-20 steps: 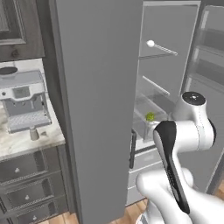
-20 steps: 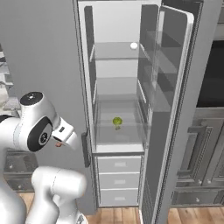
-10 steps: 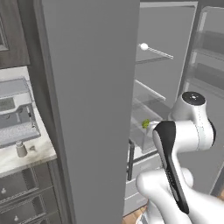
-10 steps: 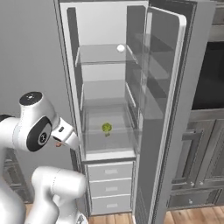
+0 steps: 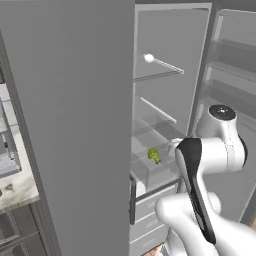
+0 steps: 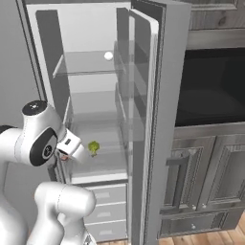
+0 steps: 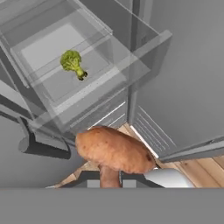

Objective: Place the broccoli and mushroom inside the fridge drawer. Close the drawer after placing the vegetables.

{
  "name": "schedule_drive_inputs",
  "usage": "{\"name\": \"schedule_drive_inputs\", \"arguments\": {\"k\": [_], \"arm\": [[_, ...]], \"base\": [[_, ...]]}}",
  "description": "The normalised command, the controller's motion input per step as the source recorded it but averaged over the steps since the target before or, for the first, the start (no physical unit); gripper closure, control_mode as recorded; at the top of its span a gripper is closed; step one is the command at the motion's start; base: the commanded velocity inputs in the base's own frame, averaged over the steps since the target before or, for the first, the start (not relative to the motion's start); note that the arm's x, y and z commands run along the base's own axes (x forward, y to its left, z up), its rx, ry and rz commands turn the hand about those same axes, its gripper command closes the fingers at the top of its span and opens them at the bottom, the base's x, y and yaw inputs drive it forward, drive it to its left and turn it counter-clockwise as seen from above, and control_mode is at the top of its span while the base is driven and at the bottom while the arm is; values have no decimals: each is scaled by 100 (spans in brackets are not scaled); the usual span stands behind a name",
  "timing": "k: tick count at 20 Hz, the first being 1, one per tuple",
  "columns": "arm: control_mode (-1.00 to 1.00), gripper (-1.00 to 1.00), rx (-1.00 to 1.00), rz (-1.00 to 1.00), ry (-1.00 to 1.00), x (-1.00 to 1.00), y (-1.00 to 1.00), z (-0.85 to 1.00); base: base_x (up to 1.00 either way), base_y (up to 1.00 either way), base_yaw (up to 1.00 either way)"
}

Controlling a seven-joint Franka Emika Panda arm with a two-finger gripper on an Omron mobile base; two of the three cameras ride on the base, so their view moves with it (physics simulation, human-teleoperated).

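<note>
The broccoli [image 7: 73, 63] already lies inside the fridge drawer [image 7: 131, 61], a wide, shallow bin of translucent greyish plastic with thin flat walls, pulled out from the fridge; in the hand view the floret sits toward ten o'clock, and in the left base view it [image 5: 153, 155] shows as a small bumpy yellow-green head on a pale stalk. The mushroom [image 7: 114, 150] hangs at six o'clock of the hand view, right at the gripper [image 7: 109, 181], smooth and rounded, with a reddish-brown cap over a paler, narrower stem; it appears to be pinched by the stem, though the finger tips themselves are hidden behind it, so the exact grip cannot be told. It is outside and in front of the drawer, at about five o'clock from the broccoli, with the drawer's near wall between them. The step in hand looks like carrying the mushroom over that wall and setting it down. Done well, that means bringing the cap clear above the thin rim before lowering, aiming for the bare floor of the bin beside the broccoli rather than onto it, and releasing low, since a round cap would likely roll on slick plastic. In the right base view the white arm [image 6: 40, 139] stands just beside the drawer's front.
</note>
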Motion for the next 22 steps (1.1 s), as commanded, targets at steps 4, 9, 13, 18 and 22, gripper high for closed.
{"name": "schedule_drive_inputs", "arguments": {"k": [4, 9, 13, 18, 22], "arm": [[100, 100, 0, 0, 0, 0, 0, 0], [-100, 100, 2, 0, 1, 29, -16, 15], [-100, 100, 4, 0, 11, 95, -2, 16], [-100, 100, 7, 3, 9, 89, -16, -2], [-100, 100, 2, 5, 4, 74, -14, -26]], "base": [[44, -13, 0], [0, 0, 0], [0, 0, 0], [0, 0, 0], [0, 0, 0]]}}
